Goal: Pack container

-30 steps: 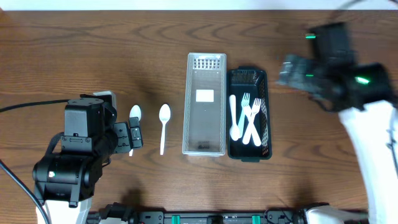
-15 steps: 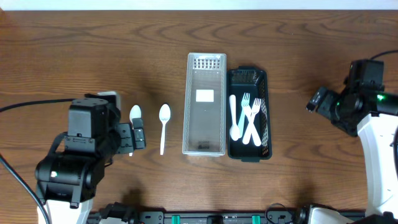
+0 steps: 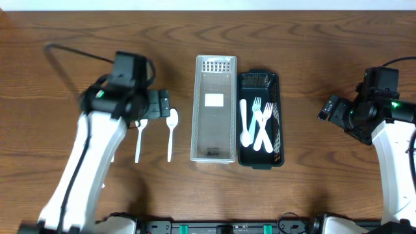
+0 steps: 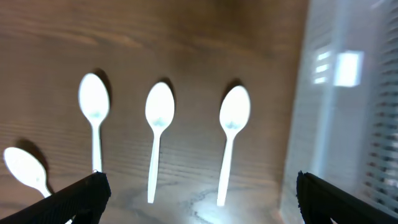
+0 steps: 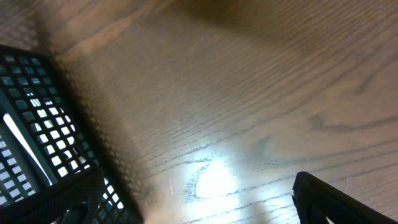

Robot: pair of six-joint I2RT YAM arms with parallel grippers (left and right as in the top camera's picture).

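Overhead, the clear tray [image 3: 215, 130] stands mid-frame, bare except for a white label [image 3: 214, 99] on its floor. The black basket [image 3: 277, 117] touches the tray's right side and holds one spoon [image 3: 245, 123] and three forks [image 3: 262, 123], overlapping. A dark shape at the basket's top end is hard to make out.

Left of the tray, two loose spoons [image 3: 171, 127] lie on the wooden surface [image 3: 65, 39], and the left arm [image 3: 97, 143] hides the bowl of the farther one. The left wrist view shows four loose spoons, the leftmost cut off at the frame edge, and the tray blurred at right.

The left pincer [image 3: 164, 104] hovers by the spoon bowls, jaws spread wide, gripping nothing. The right pincer [image 3: 323, 112] hangs at right, well apart from the basket, likewise wide and empty. Its wrist view catches only a blurred basket corner at left.
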